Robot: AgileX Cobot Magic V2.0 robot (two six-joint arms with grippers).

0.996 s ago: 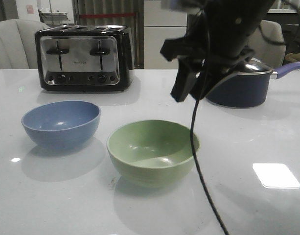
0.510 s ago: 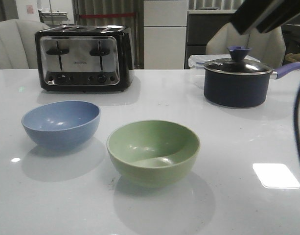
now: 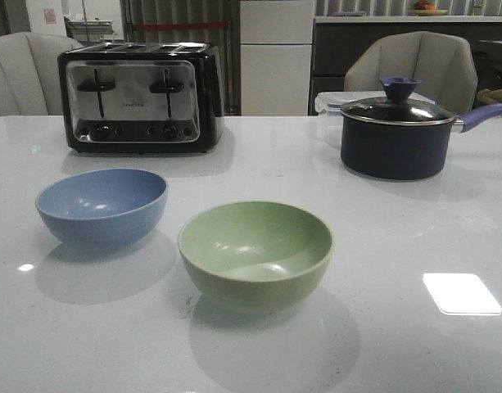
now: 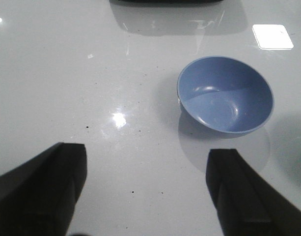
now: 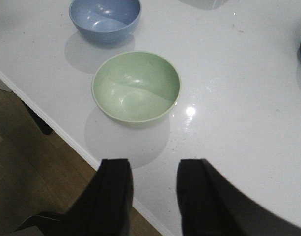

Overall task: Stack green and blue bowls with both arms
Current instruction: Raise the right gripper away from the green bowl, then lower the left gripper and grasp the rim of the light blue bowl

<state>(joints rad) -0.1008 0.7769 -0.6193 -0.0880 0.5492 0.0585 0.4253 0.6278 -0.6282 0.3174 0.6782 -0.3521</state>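
The dusty blue bowl (image 3: 101, 205) sits on the white table at the left. The pale green bowl (image 3: 255, 252) sits beside it to the right, nearer the front edge. The two bowls stand apart and both are empty. Neither arm shows in the front view. In the left wrist view my left gripper (image 4: 146, 160) is open wide and empty above bare table, short of the blue bowl (image 4: 225, 94). In the right wrist view my right gripper (image 5: 154, 169) is open and empty, high over the table's front edge, with the green bowl (image 5: 136, 86) and blue bowl (image 5: 105, 17) beyond it.
A black and chrome toaster (image 3: 140, 97) stands at the back left. A dark navy lidded saucepan (image 3: 396, 133) with a purple handle stands at the back right, with a clear plastic box (image 3: 327, 104) behind it. The table's front edge (image 5: 52, 125) drops to a wooden floor.
The right arm, which hung over the table in front of the saucepan, has risen up and to the right and left the front view. The bowls have not moved.
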